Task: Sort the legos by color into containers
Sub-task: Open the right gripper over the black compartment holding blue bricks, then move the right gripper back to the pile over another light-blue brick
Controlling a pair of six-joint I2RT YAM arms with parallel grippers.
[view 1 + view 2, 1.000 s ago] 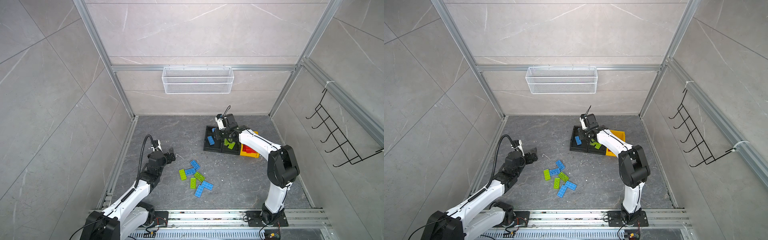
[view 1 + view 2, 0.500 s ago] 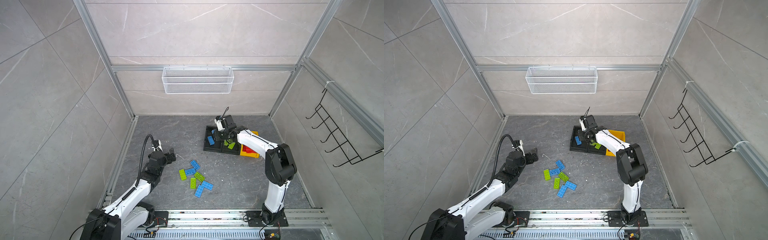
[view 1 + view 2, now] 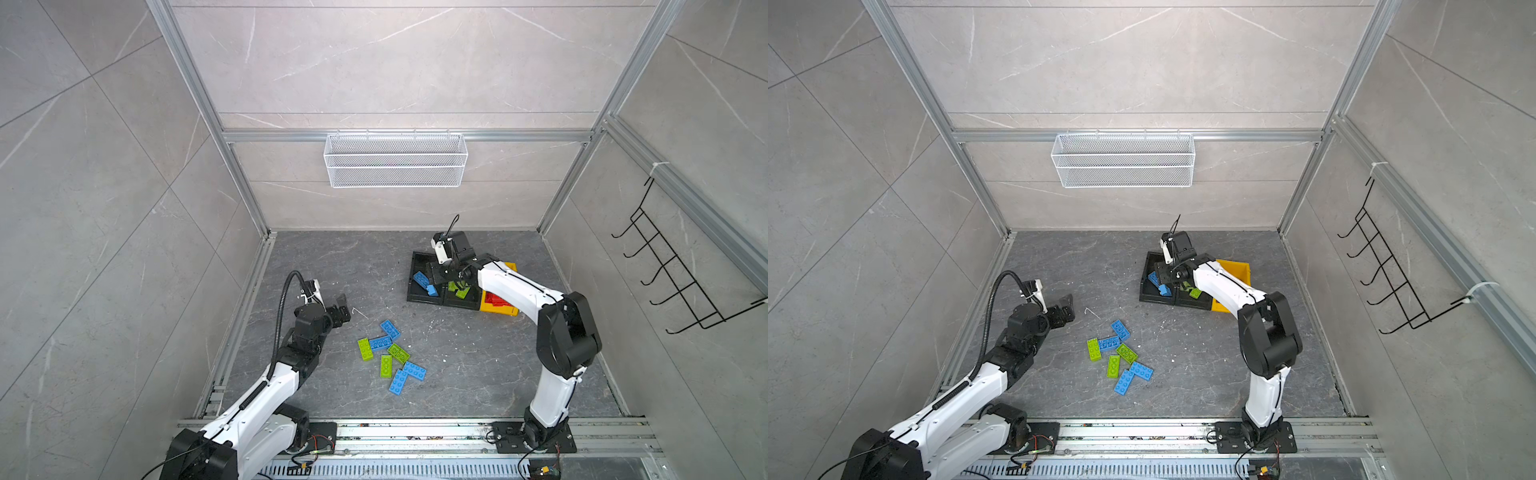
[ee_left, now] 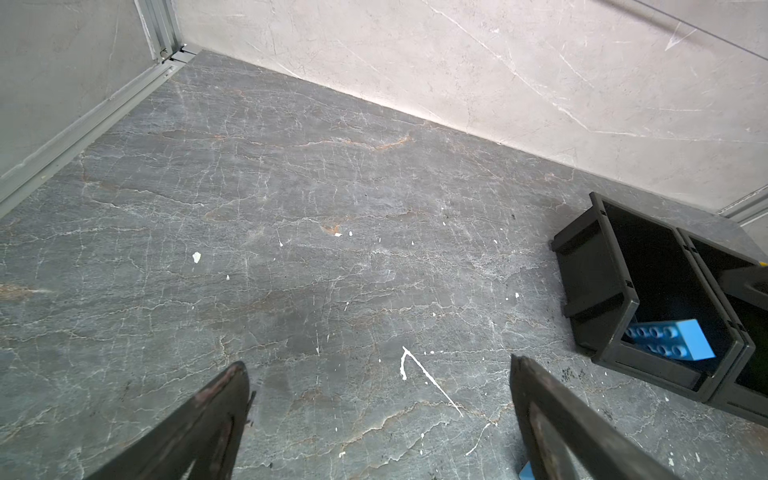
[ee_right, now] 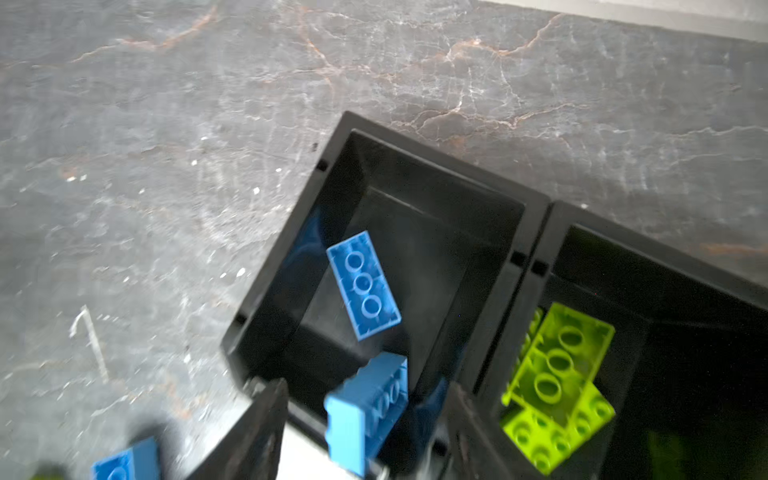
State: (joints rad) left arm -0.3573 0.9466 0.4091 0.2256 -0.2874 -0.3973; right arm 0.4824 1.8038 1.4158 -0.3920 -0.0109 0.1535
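Blue brick [image 5: 361, 424], blurred, sits between the jaws of the right gripper [image 5: 363, 390]. The jaws stand partly open, with a gap on either side of it, so they grip nothing. Its long axis tips steeply, one end pointing down into the black bin [image 5: 415, 166]. A second blue brick [image 3: 420, 278] lies flat in that bin, its long axis running from 10 to 4 o'clock in both top views. The bin stands at 1 o'clock from the loose bricks [image 3: 390, 357]. At their 10 o'clock the left gripper [image 4: 379, 362] is spread wide and empty.
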